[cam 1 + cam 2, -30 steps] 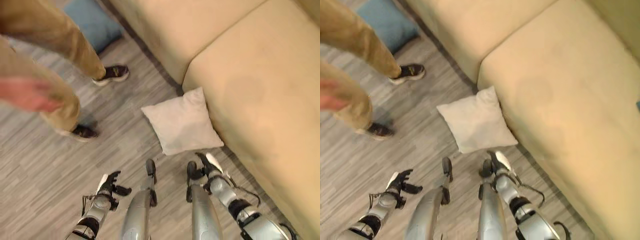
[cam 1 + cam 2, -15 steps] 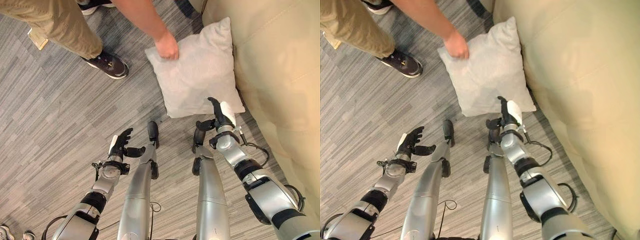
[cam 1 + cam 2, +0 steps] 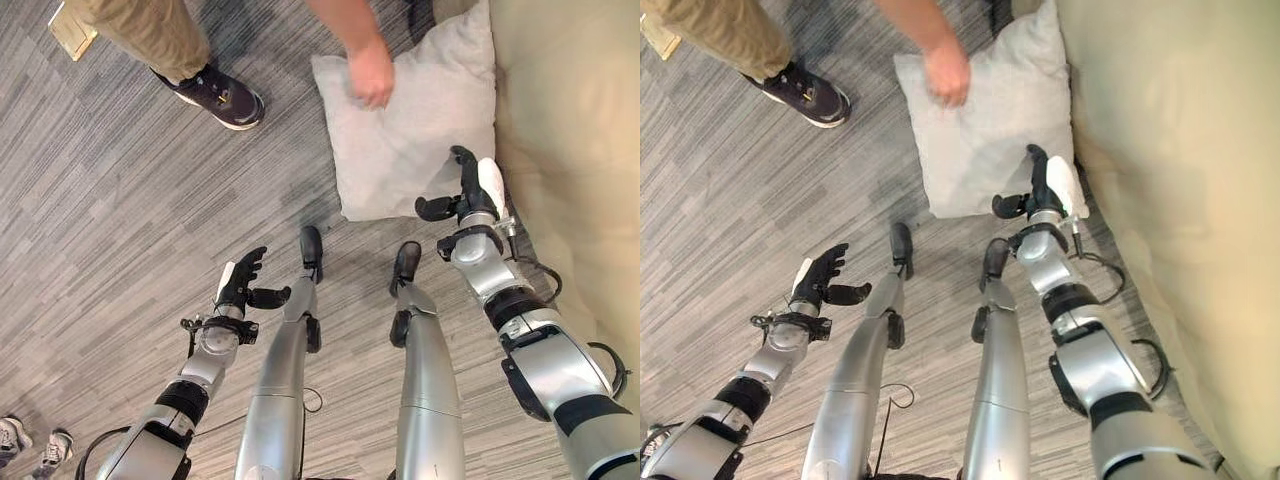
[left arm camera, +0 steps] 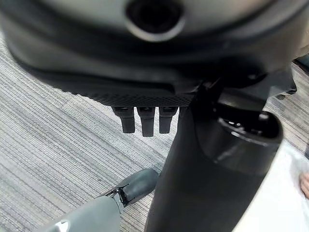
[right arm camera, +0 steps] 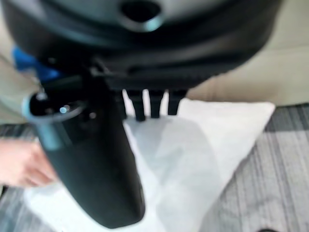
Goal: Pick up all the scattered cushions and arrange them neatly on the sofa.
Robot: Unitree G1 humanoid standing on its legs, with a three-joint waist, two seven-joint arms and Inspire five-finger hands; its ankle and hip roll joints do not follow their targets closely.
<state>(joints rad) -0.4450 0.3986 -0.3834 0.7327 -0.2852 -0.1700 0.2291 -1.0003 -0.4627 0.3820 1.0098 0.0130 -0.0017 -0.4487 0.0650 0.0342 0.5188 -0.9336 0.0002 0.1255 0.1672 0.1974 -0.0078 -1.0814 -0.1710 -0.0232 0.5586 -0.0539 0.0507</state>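
Just beyond the right hand (image 3: 470, 195), whose open fingers seem to touch its near edge, a light grey cushion (image 3: 405, 135) lies on the floor beside the sofa (image 3: 575, 150); a person's hand (image 3: 371, 75) grips its far side. The left hand (image 3: 240, 285) hangs open, well apart.

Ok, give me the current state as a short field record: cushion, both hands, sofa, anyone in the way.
cushion: light grey cushion on the floor, its right side against the sofa front
sofa: beige sofa on the robot's right
right hand: right hand open, over the cushion's near corner, not closed on it
left hand: left hand open, over bare floor, holding nothing
person: a person's hand rests on the cushion's far part; their shoe stands on the floor beside it
floor: grey striped carpet
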